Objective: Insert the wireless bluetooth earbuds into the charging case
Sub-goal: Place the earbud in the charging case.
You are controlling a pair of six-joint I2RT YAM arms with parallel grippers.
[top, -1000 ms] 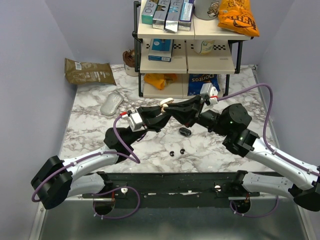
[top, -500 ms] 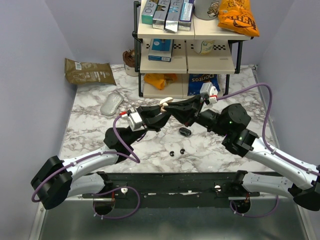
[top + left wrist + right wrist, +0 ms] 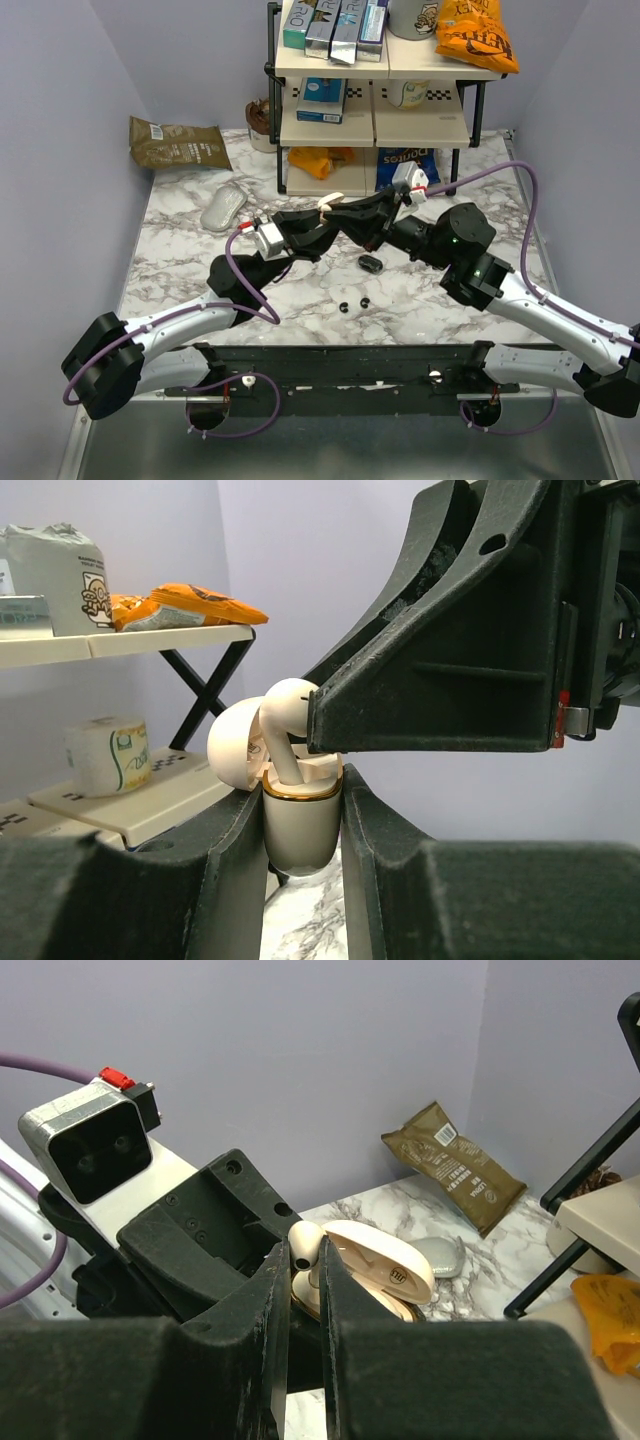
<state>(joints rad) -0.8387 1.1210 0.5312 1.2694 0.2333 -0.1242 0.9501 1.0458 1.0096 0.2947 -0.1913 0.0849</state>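
Aloft over the table's (image 3: pixel 180 262) middle, the left gripper (image 3: pixel 302 805) clamps the open charging case (image 3: pixel 300 842); the right gripper (image 3: pixel 300 1278) pinches a cream earbud (image 3: pixel 303 1243), its stem in the socket. Push straight down, gently.

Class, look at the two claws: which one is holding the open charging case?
The left claw: it clamps the cream charging case from both sides. The right claw instead pinches a cream earbud seated in it.

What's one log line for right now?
left gripper: shut on open charging case | right gripper: shut on cream earbud | earbud stem in case
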